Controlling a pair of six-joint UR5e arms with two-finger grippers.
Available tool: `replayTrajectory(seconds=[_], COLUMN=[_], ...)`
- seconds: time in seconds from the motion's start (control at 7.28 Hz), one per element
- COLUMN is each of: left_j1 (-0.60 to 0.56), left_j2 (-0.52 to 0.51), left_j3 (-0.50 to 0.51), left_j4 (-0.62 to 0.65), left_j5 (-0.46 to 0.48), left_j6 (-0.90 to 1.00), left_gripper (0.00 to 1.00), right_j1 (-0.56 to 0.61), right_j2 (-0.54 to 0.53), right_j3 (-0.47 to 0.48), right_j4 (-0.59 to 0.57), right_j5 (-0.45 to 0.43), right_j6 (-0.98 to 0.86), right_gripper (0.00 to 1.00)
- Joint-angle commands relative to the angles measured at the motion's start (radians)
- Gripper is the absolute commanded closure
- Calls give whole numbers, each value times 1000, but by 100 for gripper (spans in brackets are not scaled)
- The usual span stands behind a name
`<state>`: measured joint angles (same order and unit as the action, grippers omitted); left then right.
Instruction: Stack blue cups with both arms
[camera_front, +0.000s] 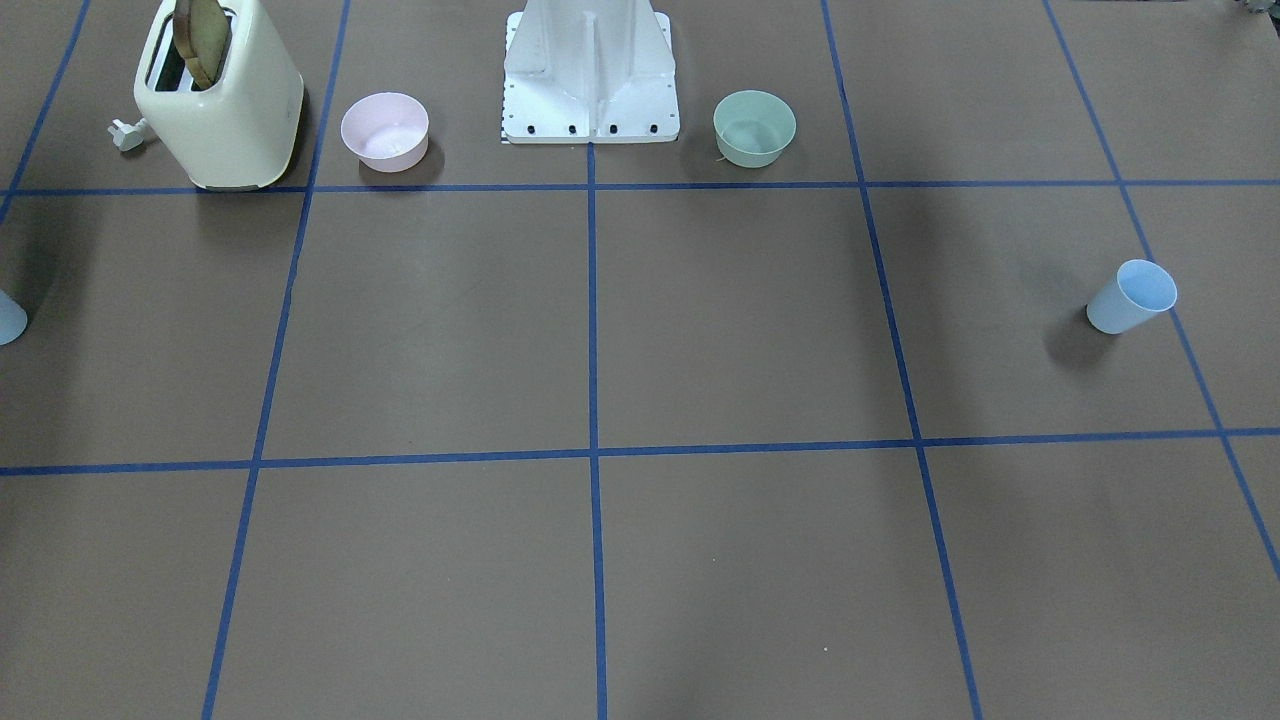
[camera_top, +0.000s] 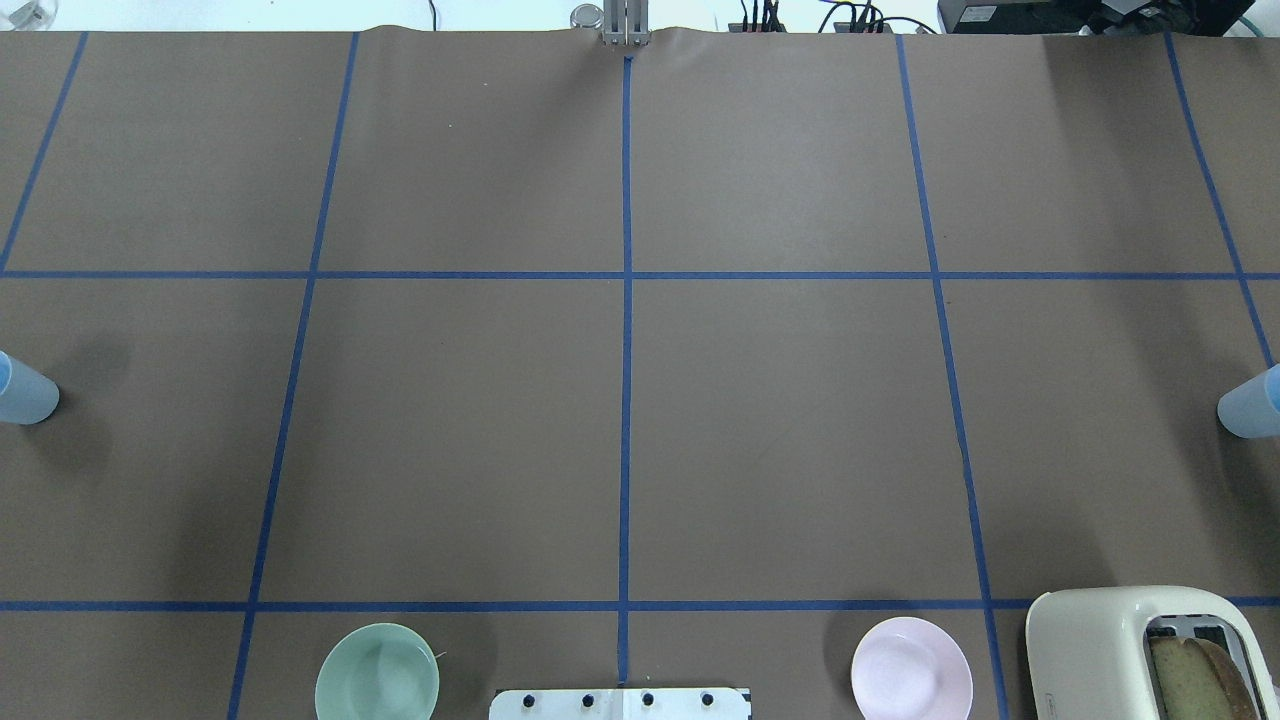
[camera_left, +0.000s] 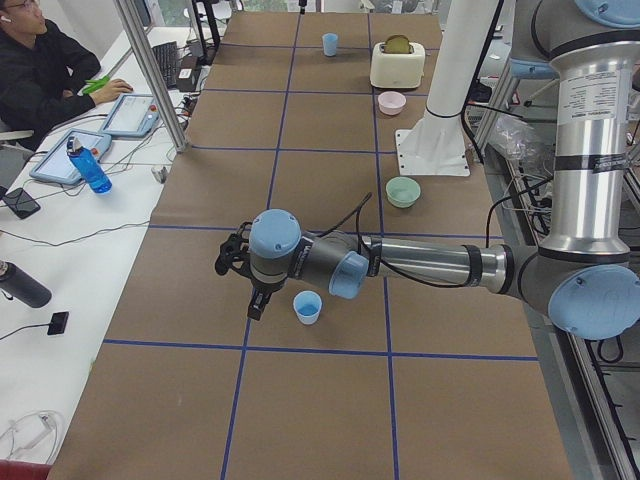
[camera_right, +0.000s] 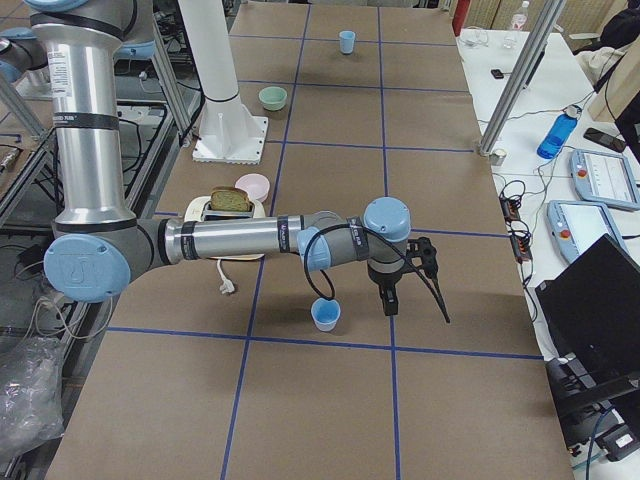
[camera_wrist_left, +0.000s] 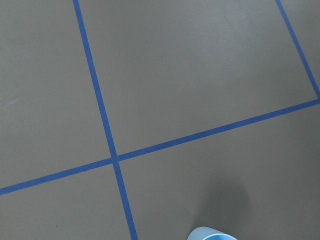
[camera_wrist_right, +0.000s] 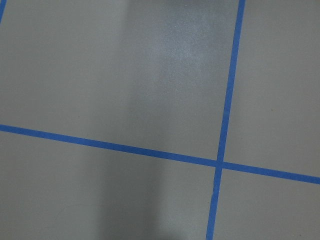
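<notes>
Brown tabletop (camera_top: 780, 420) with blue lines. From the left end: left hand (camera_left: 255, 310) pointing down, wide open. Left blue cup (camera_left: 307, 307) upright just beside it, on the robot's side, lower down. Far away, right blue cup (camera_left: 330, 44), upright too, closest to the right hand (camera_right: 388, 308), grip also wide open. Left wrist view: only a cup rim. Right wrist view: no cup.

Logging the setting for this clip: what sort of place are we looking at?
Most likely a robotics lab set up for recording: a table gridded with blue tape, the left arm and right arm reaching over it, and an operator at a side desk with tablets.
</notes>
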<state>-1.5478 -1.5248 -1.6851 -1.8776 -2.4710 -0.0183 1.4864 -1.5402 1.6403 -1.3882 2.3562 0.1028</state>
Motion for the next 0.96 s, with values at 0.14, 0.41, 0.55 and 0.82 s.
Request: replayTrajectory(seconds=[0.14,0.41,0.55,0.82], left_j1=[0,24,61,109], left_j2=[0,-2,-9,23], left_j3=[1,4,5,37], left_j4=[0,2,-2,-174], left_j5=[0,4,14,63], left_j6=[0,-2,-43,-165], left_gripper=[2,2,2,2], right_j1=[-3,-17,-17,-17], right_j2=[21,-32,-102,-231], right_j3=[9,21,65,87], right_j4=[-3,6,32,154], right_j5=[-11,-69,-65,-61], right_j6=[14,54,58,63], right_gripper=[0,0,0,0])
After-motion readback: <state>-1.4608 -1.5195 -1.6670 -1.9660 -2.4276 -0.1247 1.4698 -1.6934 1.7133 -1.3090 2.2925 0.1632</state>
